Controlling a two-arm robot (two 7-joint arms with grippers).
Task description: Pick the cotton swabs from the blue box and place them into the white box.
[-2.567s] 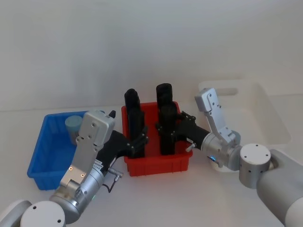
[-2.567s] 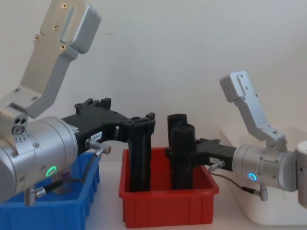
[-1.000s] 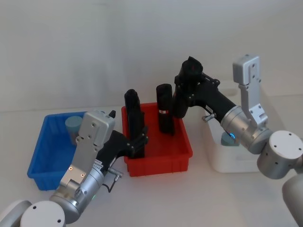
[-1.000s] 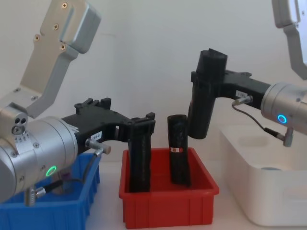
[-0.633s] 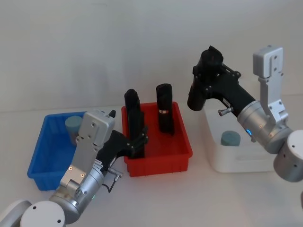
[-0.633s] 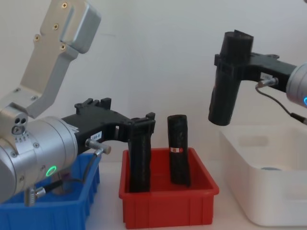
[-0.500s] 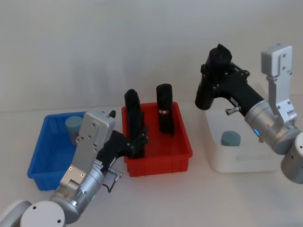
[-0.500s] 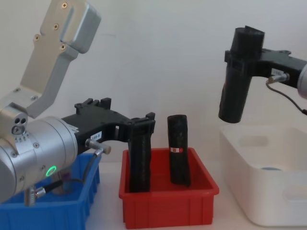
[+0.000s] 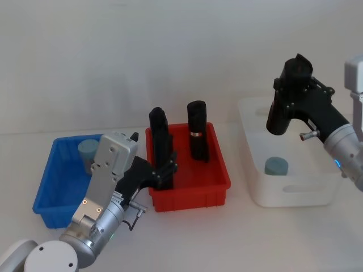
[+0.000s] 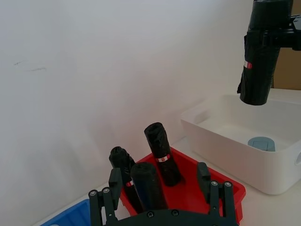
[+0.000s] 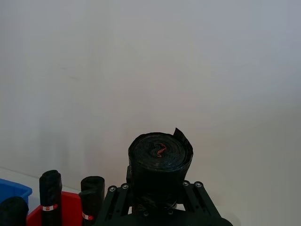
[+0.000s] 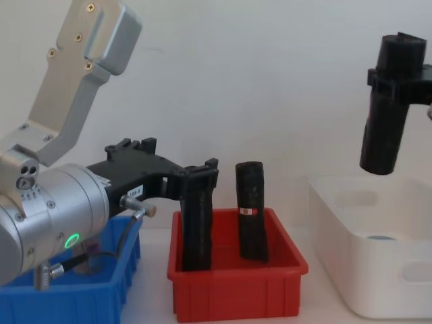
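One cotton swabs tub point(image 9: 88, 150) with a light blue lid stands at the back of the blue box point(image 9: 45, 198). Another tub point(image 9: 277, 166) sits inside the white box point(image 9: 295, 195); its lid also shows in the chest view point(image 12: 383, 237) and the left wrist view point(image 10: 260, 143). My right gripper point(image 9: 289, 97) is shut on a black roll point(image 12: 381, 142), hanging upright over the white box's back left part. My left gripper point(image 12: 199, 179) is open and low, its fingers point(image 10: 113, 181) straddling a black roll point(image 10: 148, 188) in the red bin.
The red bin point(image 9: 190, 192) stands between the blue and white boxes. It holds upright black rolls; one point(image 9: 197, 130) stands at its back. A plain white wall runs behind the table. My left arm's large grey link point(image 12: 81, 81) rises over the blue box.
My right gripper has carried the black roll to the right, from inside the red bin up to above the white box. The left arm has not moved.
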